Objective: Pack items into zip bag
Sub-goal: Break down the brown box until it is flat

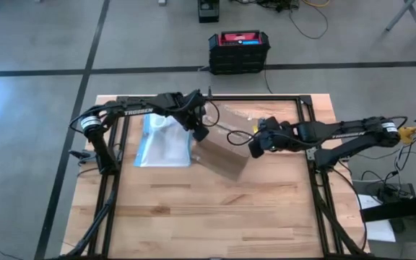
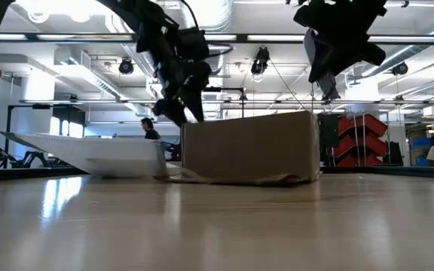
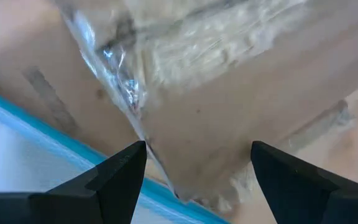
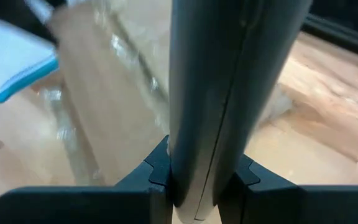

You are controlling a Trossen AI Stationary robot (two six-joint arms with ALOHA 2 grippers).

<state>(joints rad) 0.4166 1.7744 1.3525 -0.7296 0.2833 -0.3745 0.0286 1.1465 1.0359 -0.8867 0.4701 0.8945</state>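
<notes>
Right pincer (image 1: 255, 146) hangs just off the near-right corner of the brown cardboard box (image 1: 222, 144), its fingers clamped together on a slim grey stick-like tool (image 4: 210, 93) that fills the middle of the right wrist view. On the other side of the box, the left pincer (image 1: 199, 130) hovers at the box's upper-left edge with its fingers (image 3: 114, 180) spread apart and nothing between them; crinkled clear film on the cardboard sits right ahead of it. The flat rectangular clear plastic zip bag with a blue strip along one edge (image 1: 163, 141) lies on the wooden surface (image 1: 215, 209) touching the left side of the box, one end lifted in the low view. The small whitish items cannot be made out in any view, and may be on or inside the box. To judge by this, the step in hand is getting at the box's contents. Done well, the left pincer should close on the film squarely at the box edge, without snagging the bag's strip, while the right keeps the tool's tip low and aligned with the box face so it neither tears cardboard nor shoves the box onto the bag.
</notes>
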